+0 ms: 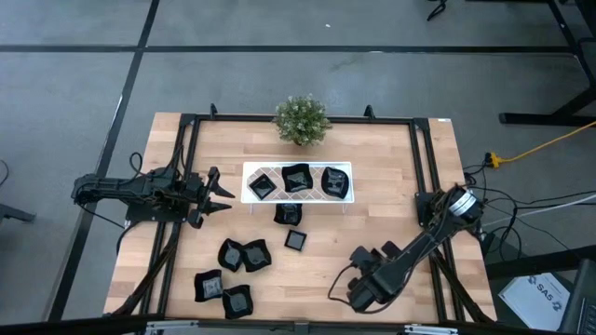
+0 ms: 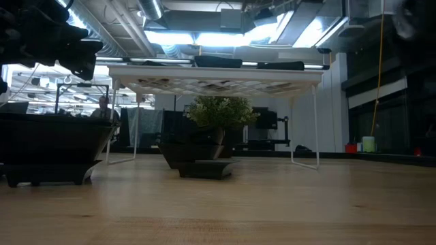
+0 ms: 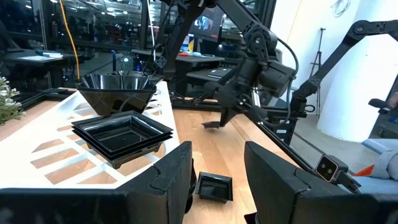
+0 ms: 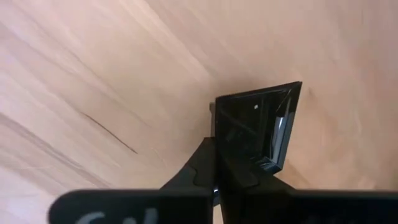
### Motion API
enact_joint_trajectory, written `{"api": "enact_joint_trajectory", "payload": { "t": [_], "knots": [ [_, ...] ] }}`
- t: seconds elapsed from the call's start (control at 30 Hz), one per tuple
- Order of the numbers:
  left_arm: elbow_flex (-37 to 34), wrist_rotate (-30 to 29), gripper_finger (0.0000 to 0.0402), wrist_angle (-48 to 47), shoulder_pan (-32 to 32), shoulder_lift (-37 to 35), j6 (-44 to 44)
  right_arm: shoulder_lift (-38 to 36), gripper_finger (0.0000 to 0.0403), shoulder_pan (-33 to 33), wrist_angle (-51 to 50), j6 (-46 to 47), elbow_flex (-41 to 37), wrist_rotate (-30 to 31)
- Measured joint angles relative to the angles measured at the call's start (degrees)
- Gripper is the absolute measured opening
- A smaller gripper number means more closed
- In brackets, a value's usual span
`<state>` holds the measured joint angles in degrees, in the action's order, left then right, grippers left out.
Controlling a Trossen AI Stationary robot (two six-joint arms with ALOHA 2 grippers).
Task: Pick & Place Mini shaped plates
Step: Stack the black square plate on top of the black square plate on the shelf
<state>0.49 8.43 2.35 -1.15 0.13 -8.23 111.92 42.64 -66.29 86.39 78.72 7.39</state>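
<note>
R gripper point(image 4: 239, 163) is low over the front-right of the wooden surface point(image 1: 391, 200), jaws clenched on the edge of one mini plate point(image 4: 260, 127); in the R wrist view the black square dish hangs tilted, gripped at its rim, bare wood behind it. From above the plate itself is prob. hidden under the R arm, can't pick it out there.

L gripper point(image 1: 222, 193) sits at the left end of the white tray point(image 1: 250, 168), jaws partly open, nothing between them; its fingers point(image 3: 171, 177) frame a small square plate point(image 3: 214, 186) lying on the surface below.

Tray is a raised white rack w/ lattice top, near the back centre, just in front of a small potted plant point(image 1: 301, 119). Three plates on it point(image 1: 296, 179), side by side. Two more plates on the wood just in front of the tray point(image 1: 288, 214), one nearer than the other. Four others grouped front-left point(image 1: 243, 254), two touching pairs, approx.
</note>
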Motion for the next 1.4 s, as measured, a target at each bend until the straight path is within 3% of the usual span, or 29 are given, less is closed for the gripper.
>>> {"api": "enact_joint_trajectory", "payload": {
  "t": [0.43, 0.87, 1.4],
  "knots": [
    [0.0, 0.0, 0.0143, 0.0, 0.0, 0.0, 0.0, 0.0, 0.0005, -4.8, 6.7, -24.0, 5.5, 11.0],
    [0.0, 0.0, 0.0143, 0.0, 0.0, 0.0, 0.0, 0.0, 0.0007, -6.5, 10.0, -38.7, 9.4, 15.8],
    [0.0, 0.0, 0.0143, 0.0, 0.0, 0.0, 0.0, 0.0, 0.0007, -11.0, 24.0, -61.4, 9.5, 17.1]
  ]
}}
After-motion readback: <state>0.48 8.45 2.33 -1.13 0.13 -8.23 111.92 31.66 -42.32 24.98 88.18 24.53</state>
